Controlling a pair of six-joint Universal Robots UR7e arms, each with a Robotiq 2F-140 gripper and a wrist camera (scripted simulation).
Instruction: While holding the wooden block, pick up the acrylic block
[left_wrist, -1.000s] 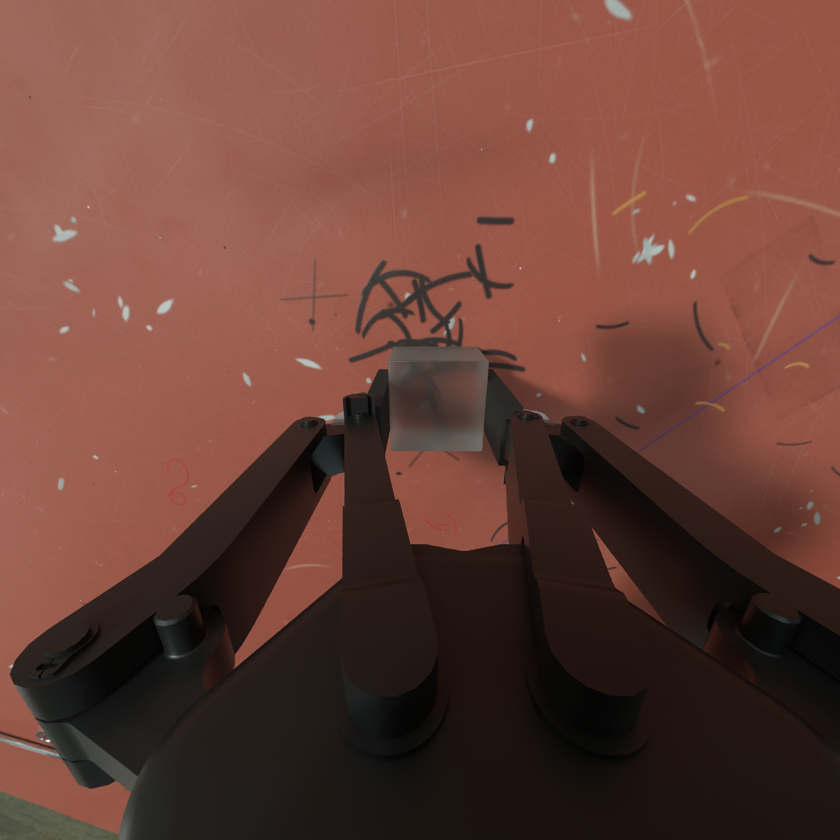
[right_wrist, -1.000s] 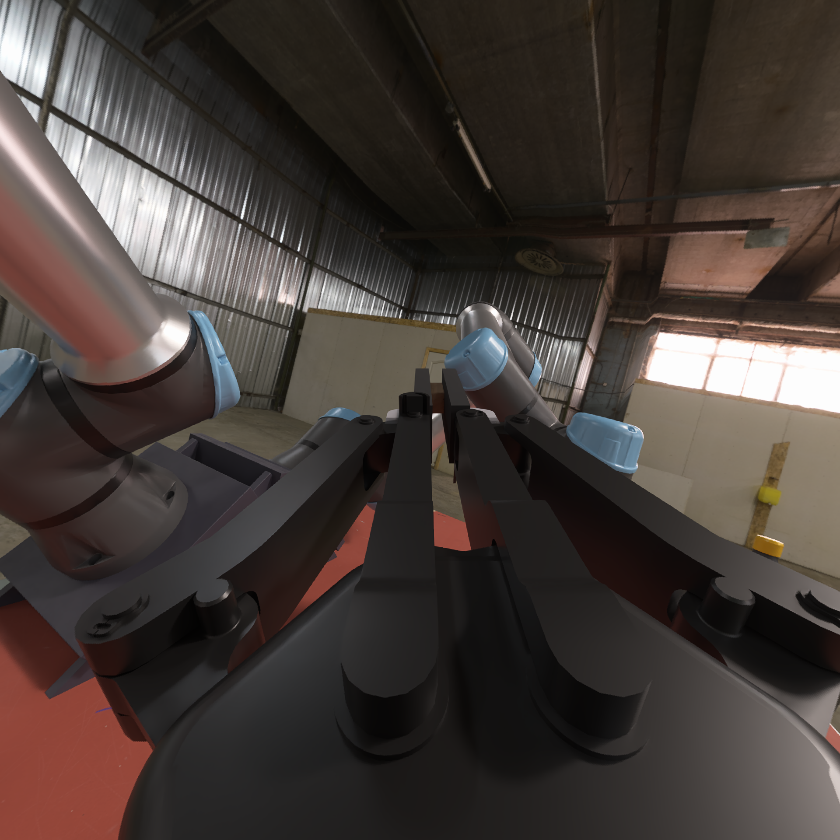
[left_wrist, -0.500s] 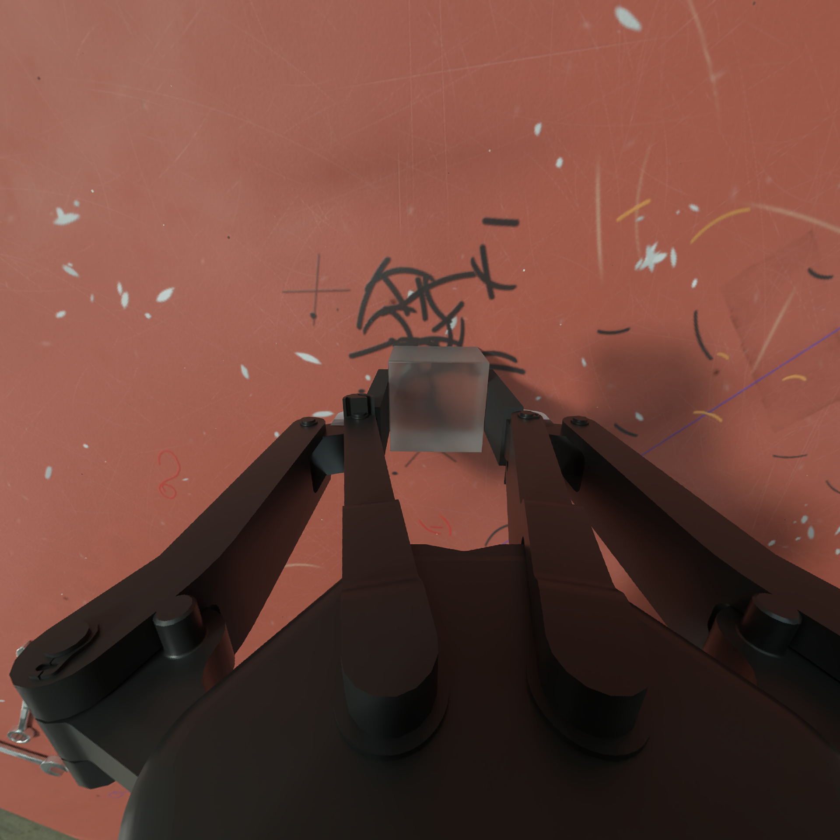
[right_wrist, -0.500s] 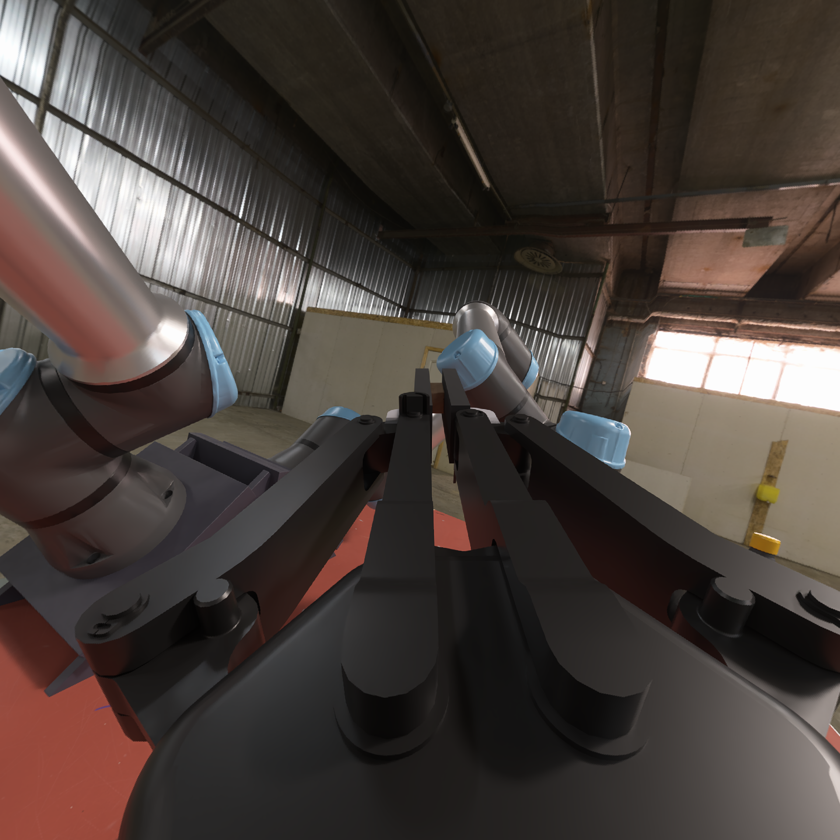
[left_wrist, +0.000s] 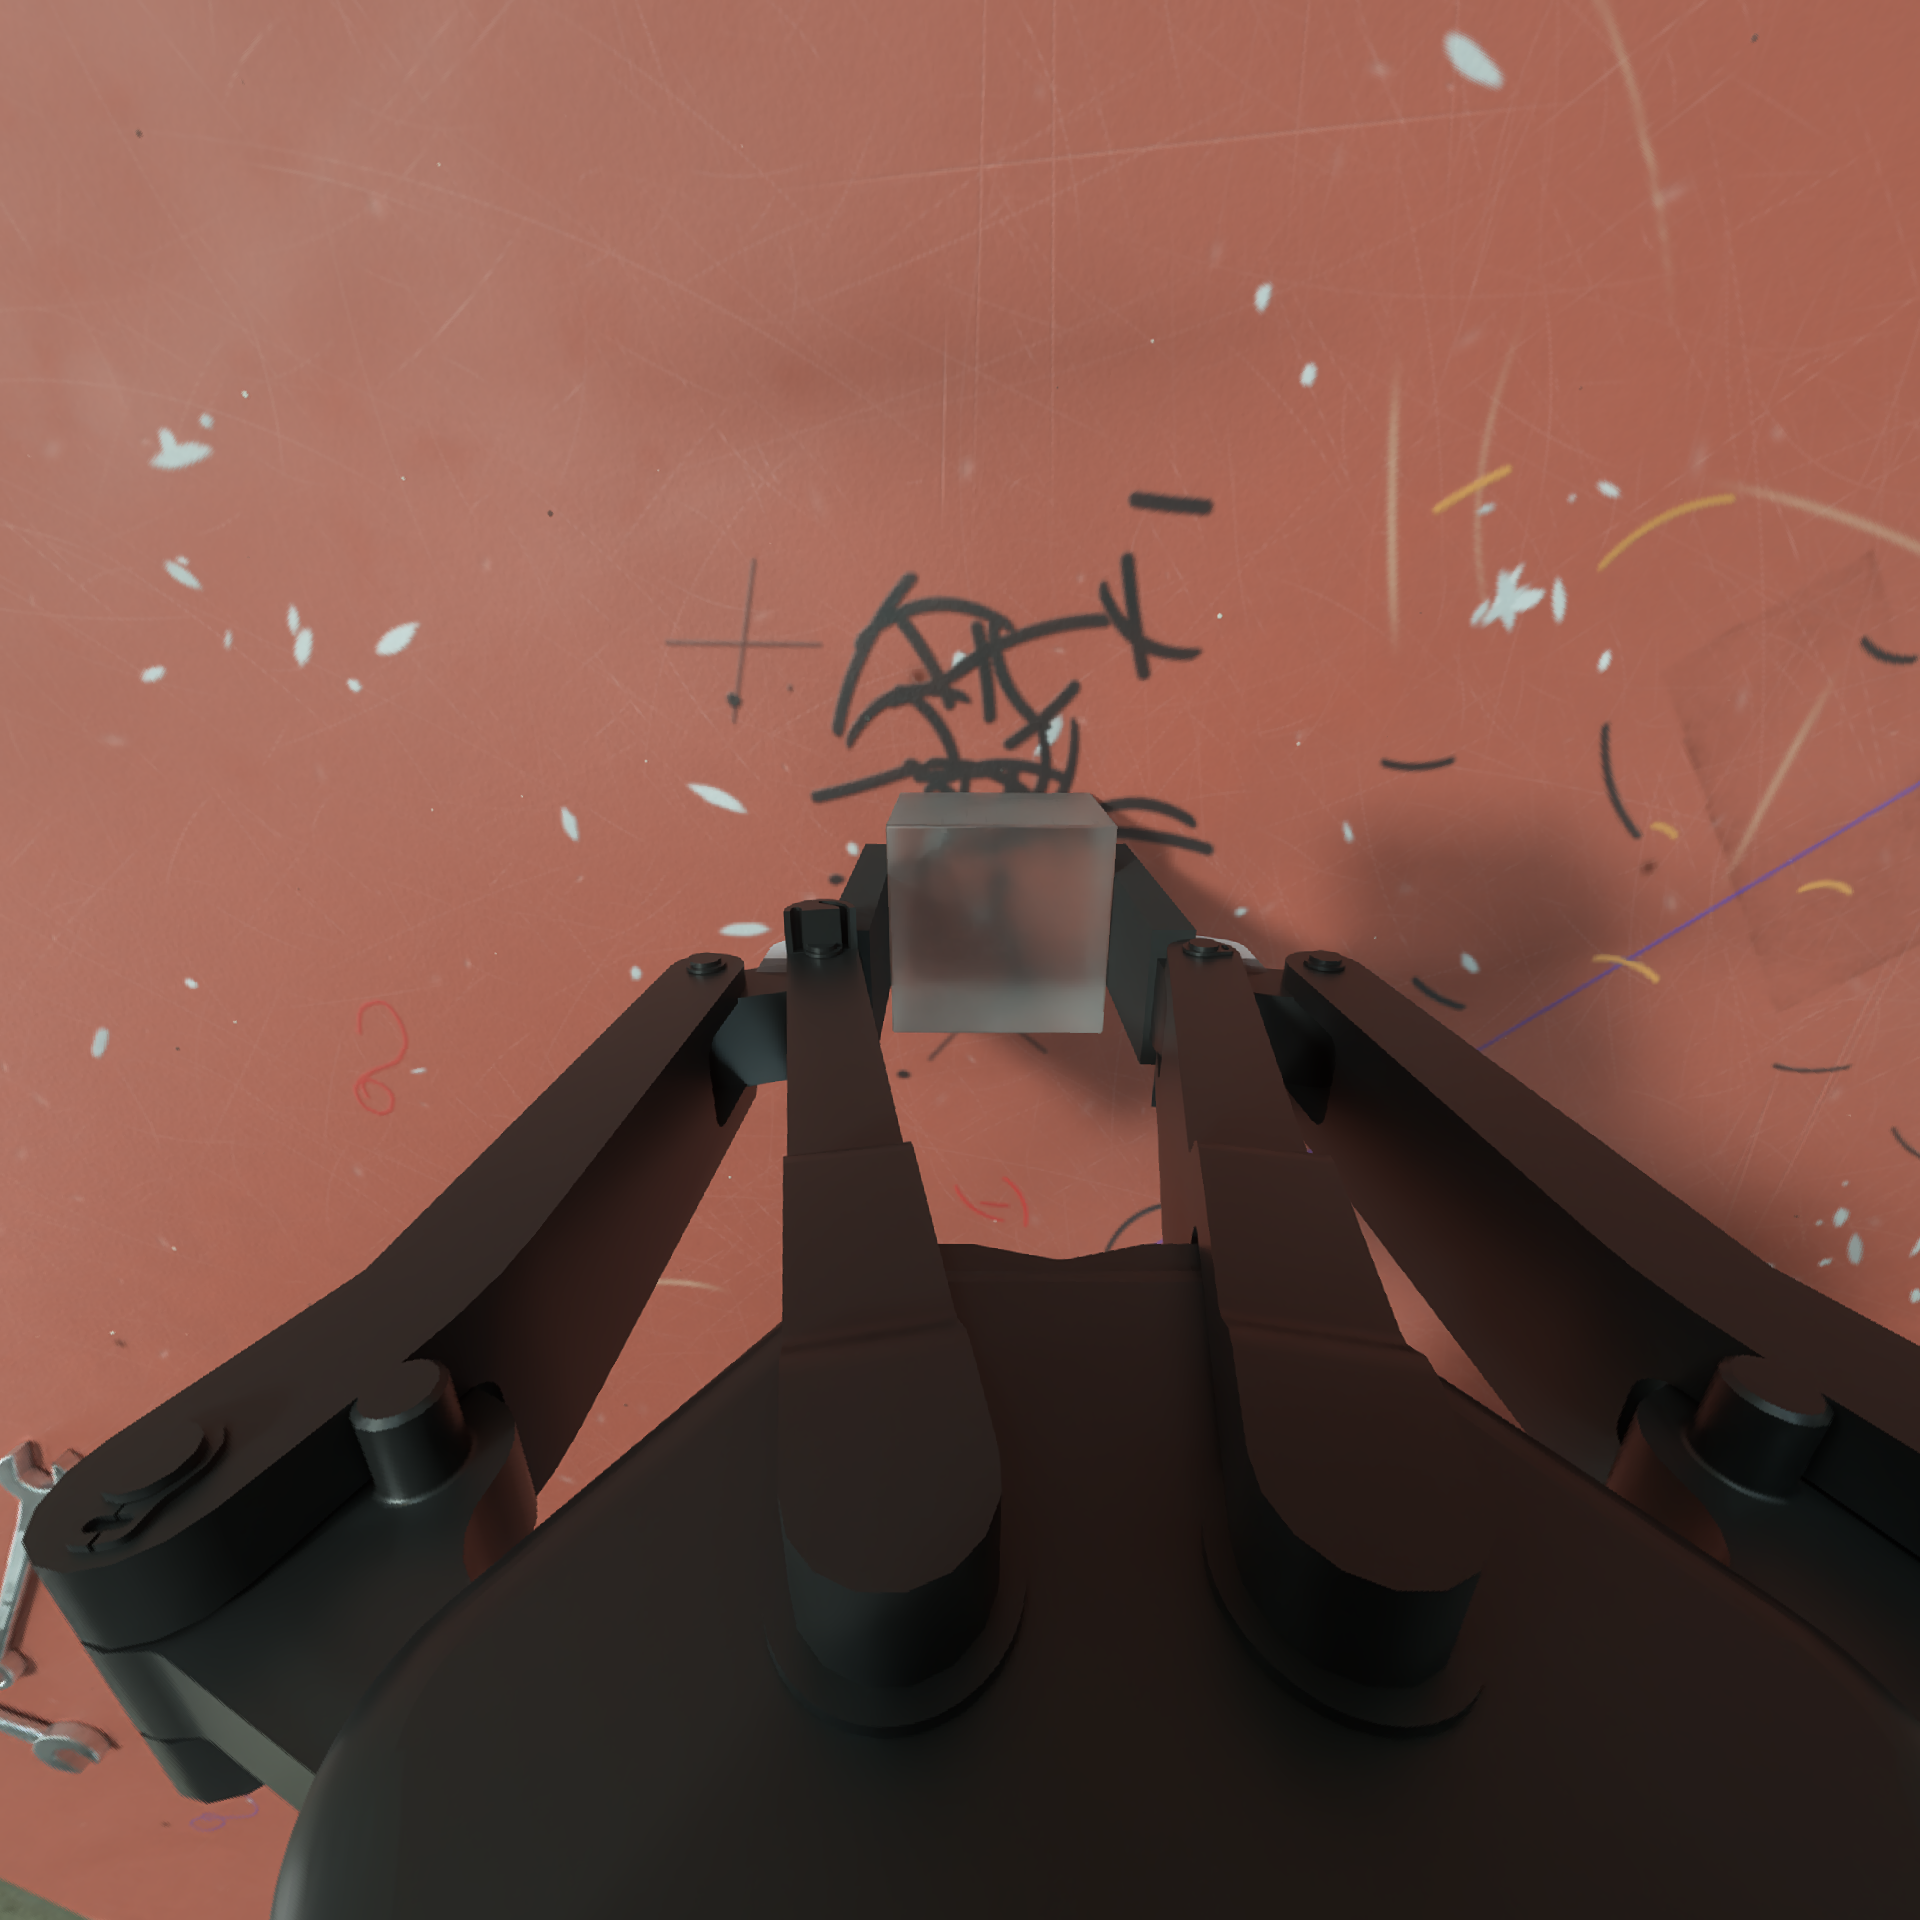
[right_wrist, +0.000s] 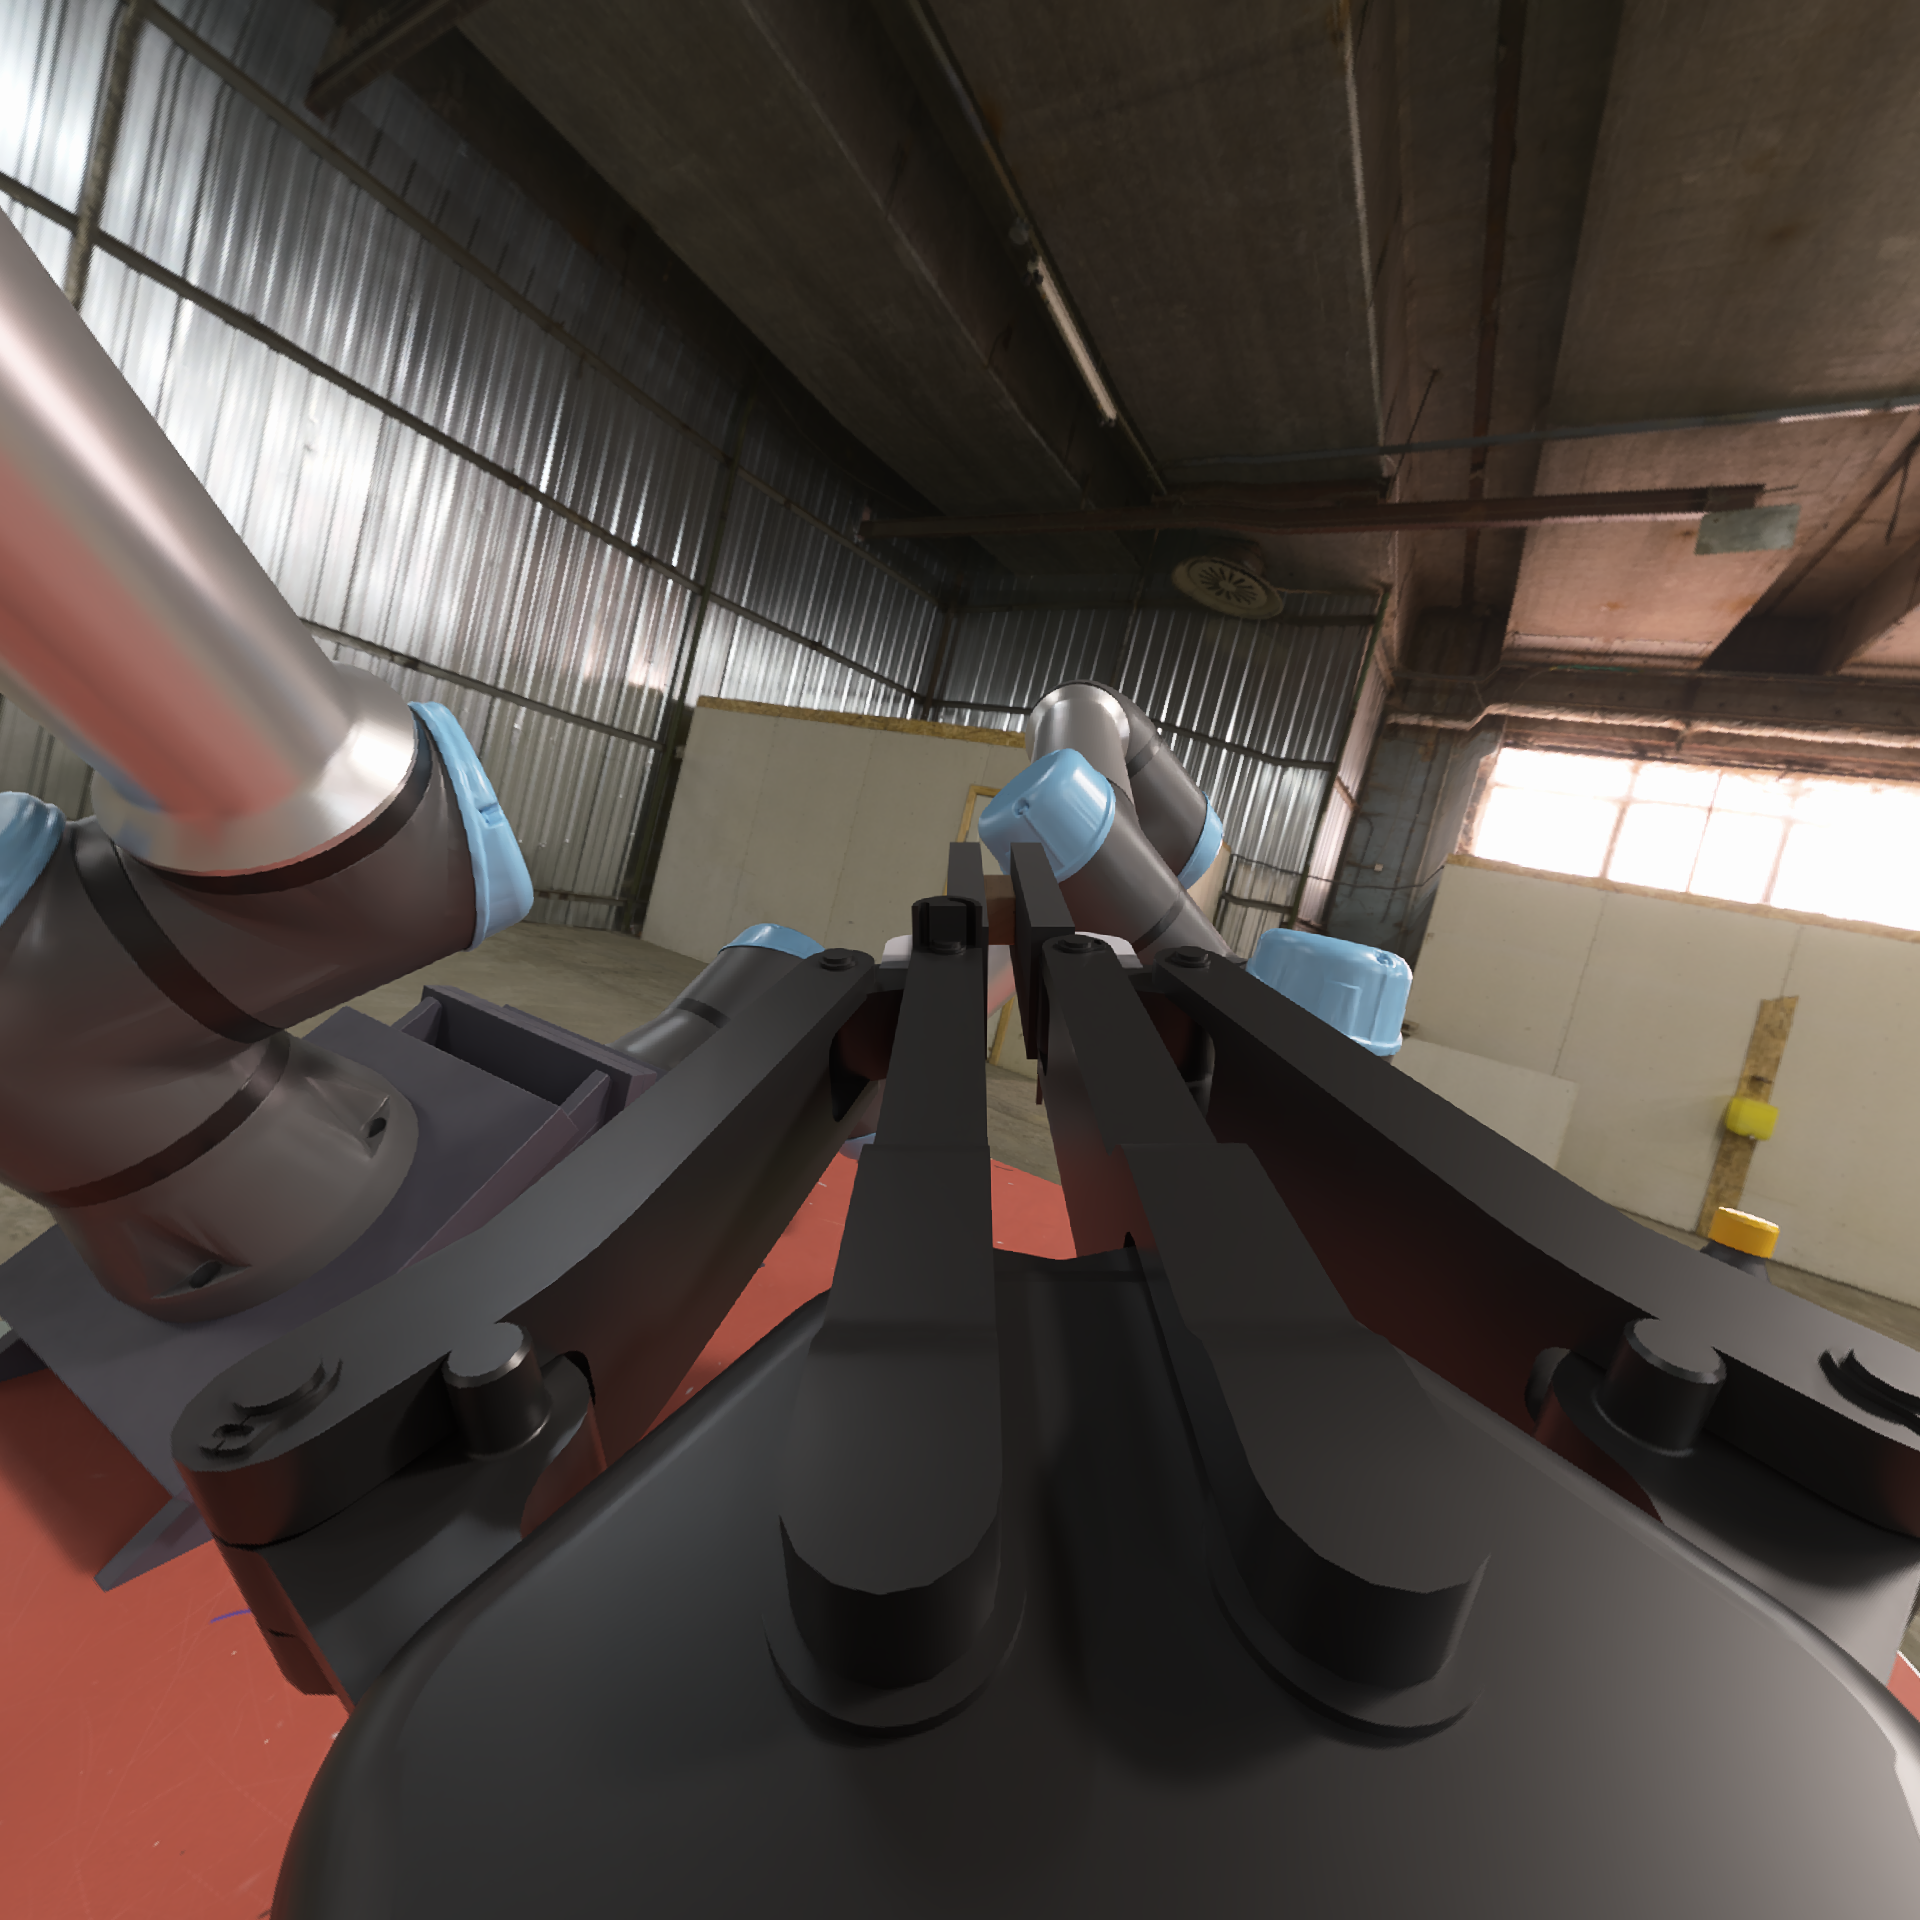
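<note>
Now: left gripper (left_wrist: 997, 925) closed on acrylic block (left_wrist: 995, 914), a frosted see-thru cube pinched btwn both fingertips, pads flat on its two sides. Held up off the red tabletop (left_wrist: 416, 312); shadow on the surface out at 3 o'clock of the cube. Black scribbles (left_wrist: 997, 686) on the tabletop just past the cube at 12 o'clock, thin cross mark to their 9 o'clock. White flecks, orange and black strokes scattered around. Small metal wrenches (left_wrist: 21, 1517) at frame edge, approx 8 o'clock, partly cut off.

Right gripper (right_wrist: 995, 904) pointing up and out over the room, fingers narrow, nearly together. Sliver of wooden block (right_wrist: 997, 902) showing brown in the gap near the tips, gripped there; rest of it hidden by fingers. Other arm (right_wrist: 1122, 821) w/ blue joint caps beyond the tips at 1 o'clock. Own arm's silver tube at 10 o'clock. Grey open box-like mount (right_wrist: 499, 1060) at 9 o'clock, by the arm base; inside mostly in shade, contents can't tell. Red tabletop at 7 o'clock.
</note>
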